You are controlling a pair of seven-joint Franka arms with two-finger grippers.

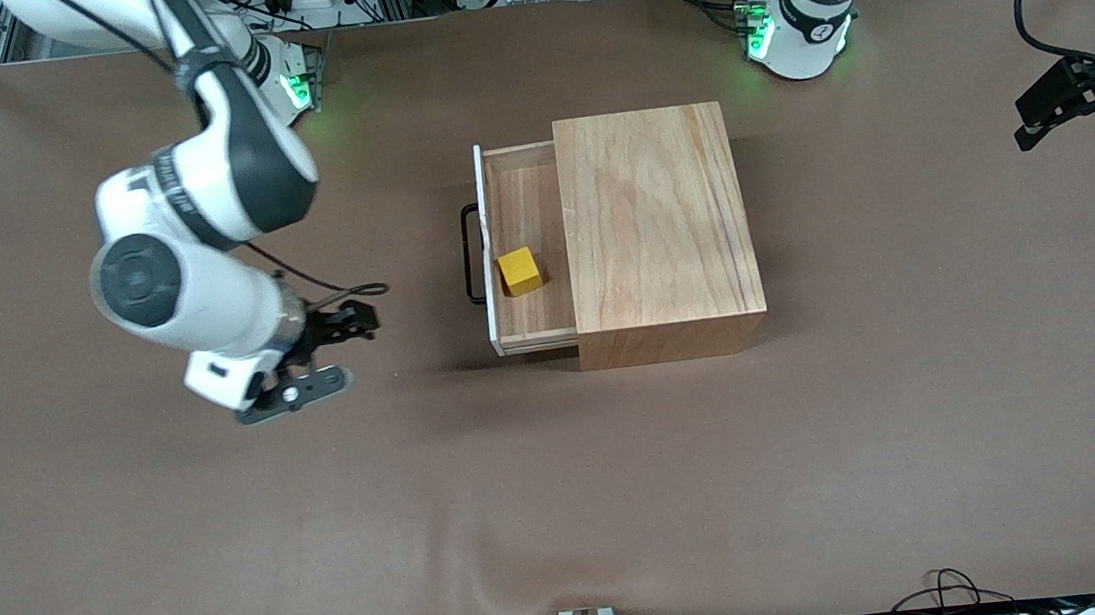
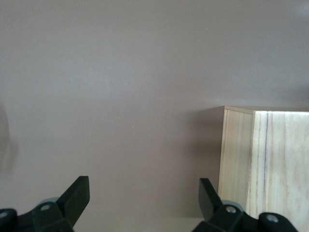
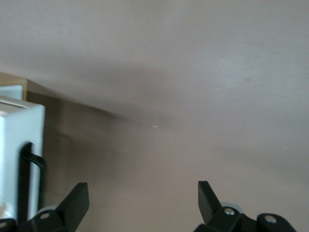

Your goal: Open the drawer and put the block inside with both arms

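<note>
The drawer [image 1: 527,249] stood pulled partway out of the wooden box [image 1: 659,236], its white front panel and black bar handle [image 1: 473,254] facing the right arm's end of the table [image 1: 567,507]. The block [image 1: 520,271] sat inside the drawer on the tray floor, near the front panel and apart from the box's opening edge — upright, one corner turned a bit toward the front camera.

Right gripper [image 1: 336,353] hung over bare table toward the right arm's end, in front of the drawer and well apart from the handle. Its fingers were spread wide w/ nothing between them; the right wrist view showed both fingertips [image 3: 77,200] apart over brown table, w/ the drawer's white panel [image 3: 19,159] and handle [image 3: 29,179] at the picture's edge.

Left gripper [image 1: 1086,110] was over the table's edge at the left arm's end, well apart from the box. Fingers also spread, holding nothing — in the left wrist view the two fingertips [image 2: 79,193] stood apart above the tabletop, w/ a corner of the wooden box [image 2: 265,164] in view.

Both arm bases showed green lights along the table's top edge in the front view
</note>
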